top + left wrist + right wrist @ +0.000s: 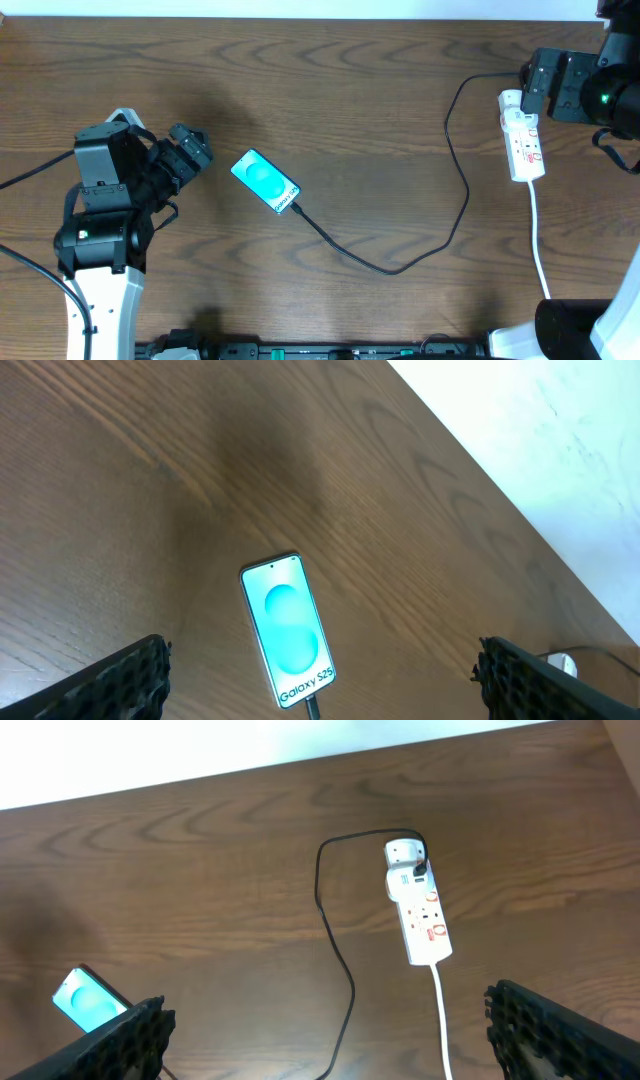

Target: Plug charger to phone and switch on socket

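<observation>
Spread wide, empty: left gripper [192, 148], right gripper [530, 88]. Could shove socket [524, 135] at right edge sideways with an off-centre press, tugging cable [400, 268] and dragging phone [265, 181] mid-frame.

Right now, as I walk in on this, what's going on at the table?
Neither arm is handling anything. The left tool is open and empty beside the lit Galaxy S25 phone. The right tool, also open and empty, is by the far end of the white power strip. The black charger cable runs from the strip across the wooden table to the phone's bottom edge, where it looks plugged in. Whether the strip's switch is on cannot be told.
</observation>
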